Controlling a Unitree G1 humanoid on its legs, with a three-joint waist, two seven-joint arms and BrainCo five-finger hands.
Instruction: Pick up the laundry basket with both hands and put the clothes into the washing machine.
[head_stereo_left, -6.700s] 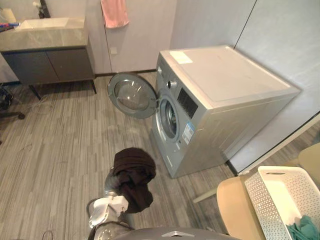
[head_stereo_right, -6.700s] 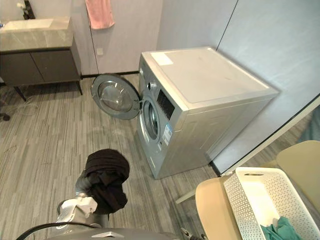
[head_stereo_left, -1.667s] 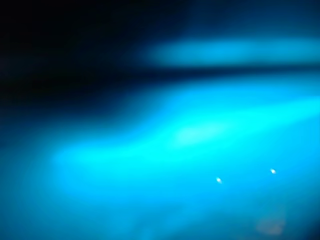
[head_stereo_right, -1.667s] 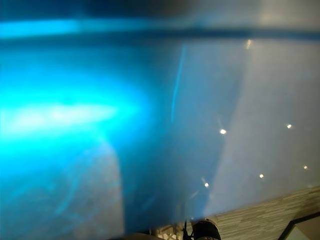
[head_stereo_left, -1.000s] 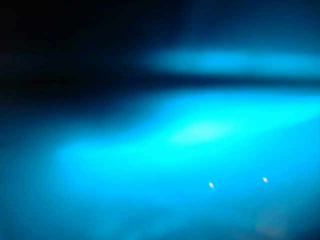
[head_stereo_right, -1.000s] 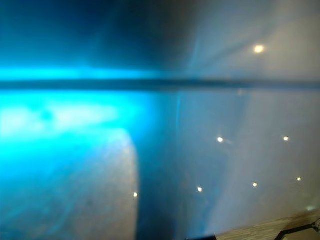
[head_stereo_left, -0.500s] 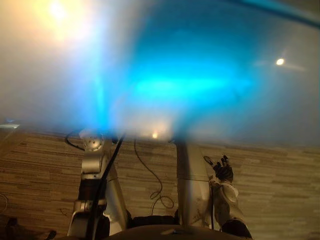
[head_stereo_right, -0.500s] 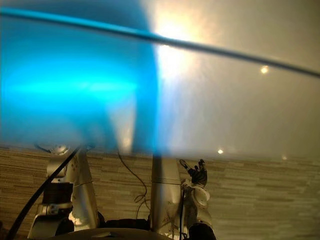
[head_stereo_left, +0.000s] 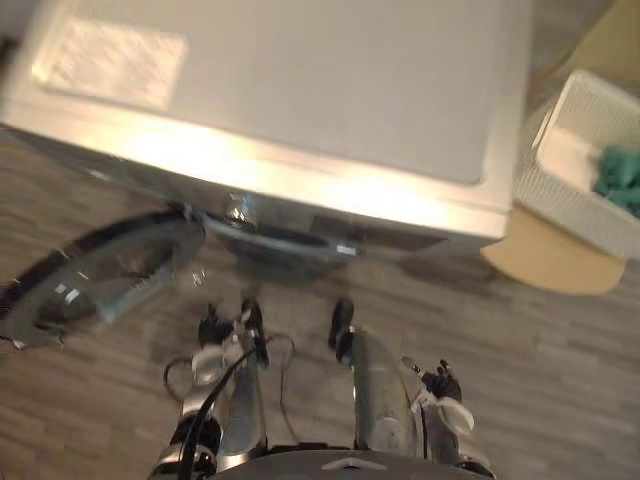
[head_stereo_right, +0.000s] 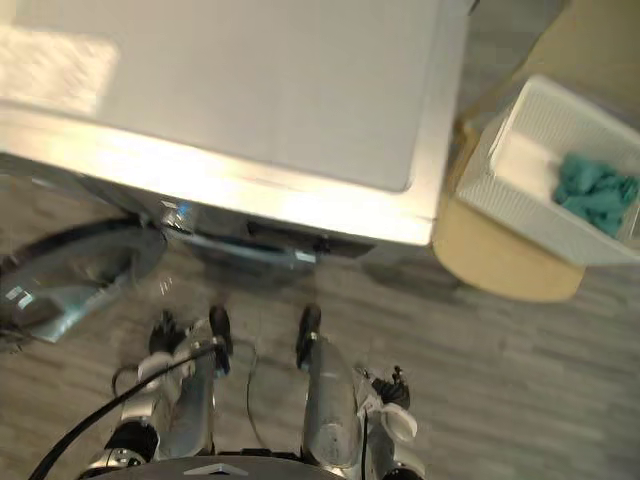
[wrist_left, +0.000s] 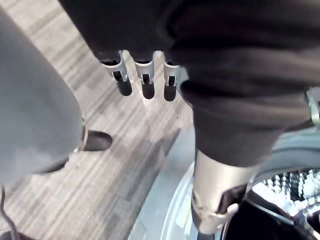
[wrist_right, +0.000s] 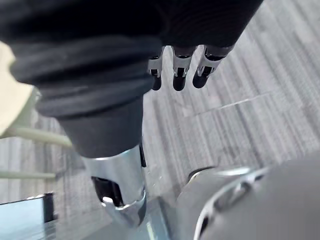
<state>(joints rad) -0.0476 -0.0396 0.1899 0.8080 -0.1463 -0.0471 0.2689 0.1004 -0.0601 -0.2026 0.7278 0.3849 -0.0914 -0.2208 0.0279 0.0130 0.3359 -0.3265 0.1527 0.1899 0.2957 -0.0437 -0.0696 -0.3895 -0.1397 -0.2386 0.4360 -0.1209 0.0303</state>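
Left hand (wrist_left: 146, 82) and right hand (wrist_right: 179, 75) loose-fingered, empty; best turn toward laundry basket (head_stereo_right: 530, 225) right of washing machine (head_stereo_right: 250, 90), grab teal clothes (head_stereo_right: 592, 192).

The head camera, previously blurred blue, now looks straight down on the silver-grey front-loading washing machine (head_stereo_left: 300, 110). The left hand (wrist_left: 146, 82), fingers straight, no longer holds the dark garment.
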